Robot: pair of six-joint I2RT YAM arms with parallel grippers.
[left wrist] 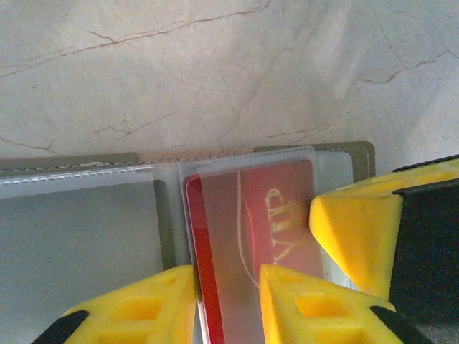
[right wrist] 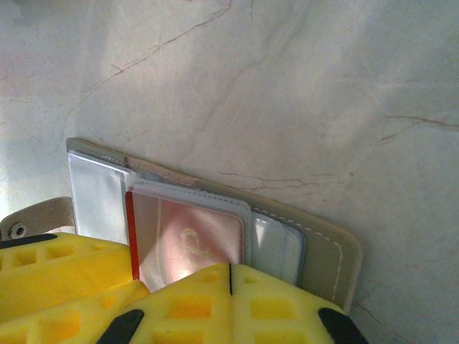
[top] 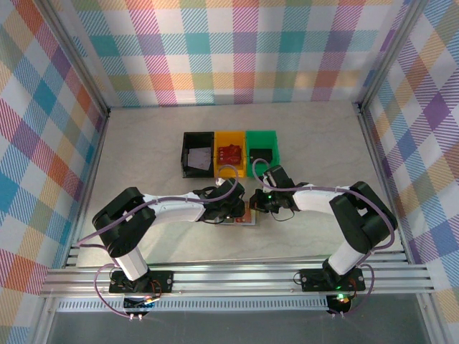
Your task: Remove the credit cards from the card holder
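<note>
Left pincer stands at a narrow gap, its fingers over the red card. The card sits in a clear pocket of the card holder, which lies open on the surface. Right pincer is closed, tips on the holder.

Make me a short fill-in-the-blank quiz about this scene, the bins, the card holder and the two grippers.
1. The bin at the right end of the row is ___.
2. The card under the fingers of the left gripper is ___.
3. The right gripper, over the card holder, has its jaws ___.
Missing words: green; red; shut.
</note>
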